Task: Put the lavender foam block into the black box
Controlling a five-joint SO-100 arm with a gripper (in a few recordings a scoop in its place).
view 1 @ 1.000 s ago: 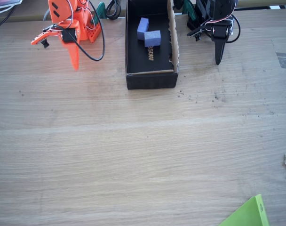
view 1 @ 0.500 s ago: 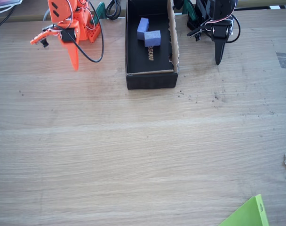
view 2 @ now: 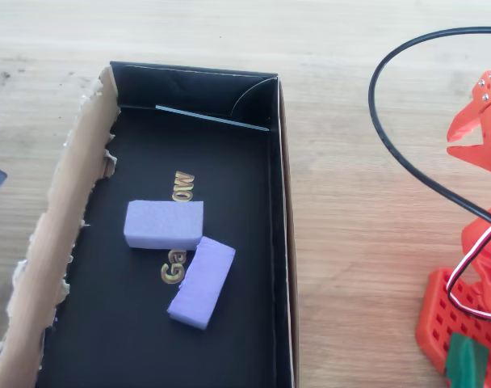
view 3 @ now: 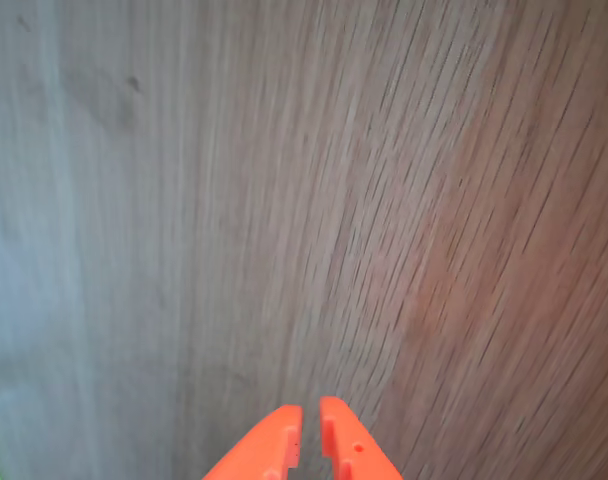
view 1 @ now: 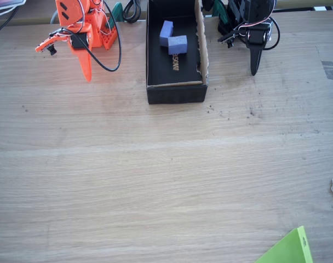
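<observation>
Two foam blocks lie in the black box (view 2: 282,242), centre frame: lavender foam block (view 2: 163,225) touching periwinkle block (view 2: 202,282). Orange gripper (view 3: 311,425) nearly closed, empty.

The orange plastic five-joint arm (view 1: 81,24) is folded up over its base at the top left of the fixed view, its body bunched close together with black and white cables looping around it. Its two-finger orange hand (view 1: 87,71) points down toward the wooden tabletop (view 1: 155,175), tapering to a narrow tip. In the wrist view the hand (view 3: 311,425) shows two pointed orange fingertips (view 3: 279,435) side by side with only a thin slit between them, nothing held, over bare wood grain. In the overhead view part of the arm (view 2: 472,242) stands at the right edge.
</observation>
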